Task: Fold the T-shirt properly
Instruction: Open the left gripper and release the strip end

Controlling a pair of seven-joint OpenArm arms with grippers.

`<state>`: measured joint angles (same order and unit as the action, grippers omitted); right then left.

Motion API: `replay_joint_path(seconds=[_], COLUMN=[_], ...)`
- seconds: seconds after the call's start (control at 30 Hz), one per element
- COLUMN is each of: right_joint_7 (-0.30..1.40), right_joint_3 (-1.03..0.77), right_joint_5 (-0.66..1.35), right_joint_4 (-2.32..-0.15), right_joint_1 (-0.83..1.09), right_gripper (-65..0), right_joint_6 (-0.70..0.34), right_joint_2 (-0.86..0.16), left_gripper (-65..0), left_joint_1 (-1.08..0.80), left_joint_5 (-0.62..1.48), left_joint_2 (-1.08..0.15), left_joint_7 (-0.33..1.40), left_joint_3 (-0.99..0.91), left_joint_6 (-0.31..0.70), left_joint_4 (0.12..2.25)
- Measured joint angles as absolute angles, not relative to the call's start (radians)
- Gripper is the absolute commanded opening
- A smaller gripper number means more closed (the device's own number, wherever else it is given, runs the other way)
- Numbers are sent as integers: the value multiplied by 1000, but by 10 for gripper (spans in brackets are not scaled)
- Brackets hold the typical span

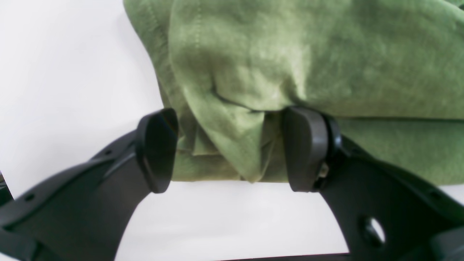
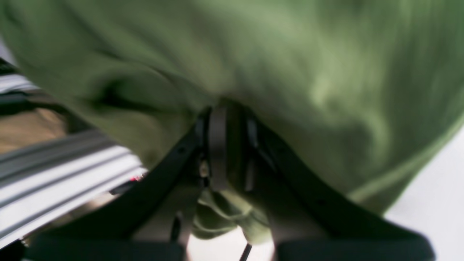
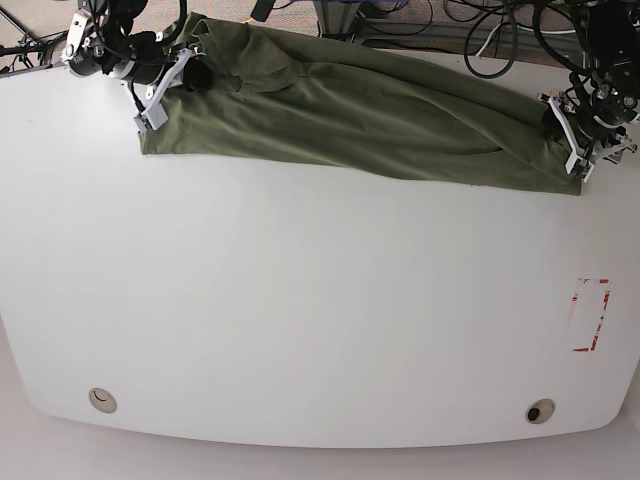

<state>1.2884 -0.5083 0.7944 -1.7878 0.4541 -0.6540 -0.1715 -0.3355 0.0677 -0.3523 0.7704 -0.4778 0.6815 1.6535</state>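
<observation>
Lying along the table's (image 3: 300, 300) far edge, the T-shirt (image 3: 360, 115) is pinched by the right gripper (image 2: 228, 145); the left gripper (image 1: 228, 148) straddles its hem, jaws apart.

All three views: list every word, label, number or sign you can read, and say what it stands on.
None can be read.
T-shirt: plain olive green, no print or label showing.
Table: a red-edged rectangular mark near its edge, no lettering legible.
Right wrist view: too blurred to read anything.

Left pincer (image 1: 228, 148) jaws spread wide, right pincer (image 2: 226, 145) jaws pinched together
</observation>
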Motion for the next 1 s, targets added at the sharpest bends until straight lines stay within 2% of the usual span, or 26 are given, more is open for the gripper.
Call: replay_joint_path(seconds=[0.2, 0.47, 0.67, 0.77, 1.0], right_joint_7=[1195, 1159, 1156, 1153, 1151], right_joint_3=[-506, -508, -508, -507, -509], right_joint_5=[794, 699, 624, 606, 606], right_joint_4=[-1637, -1472, -1393, -1392, -1392], right_joint_1=[372, 171, 69, 64, 65], right_gripper=[-579, -579, -579, -579, -579], right_joint_6=[-715, -723, -722, -722, -719], right_joint_2=[-226, -315, -332, -332, -328], left_gripper=[-229, -229, -226, -224, -222], left_joint_1=[-339, -336, -305, -285, -262], left_joint_5=[68, 90, 89, 154, 392], left_joint_2=[-352, -352, -338, -316, -327], left_joint_7=[771, 769, 782, 785, 1043], left_joint_3=[-480, -479, -485, -570, -727], left_joint_6=[682, 683, 709, 709, 708], left_joint_4=[1654, 1657, 1665, 1713, 1762])
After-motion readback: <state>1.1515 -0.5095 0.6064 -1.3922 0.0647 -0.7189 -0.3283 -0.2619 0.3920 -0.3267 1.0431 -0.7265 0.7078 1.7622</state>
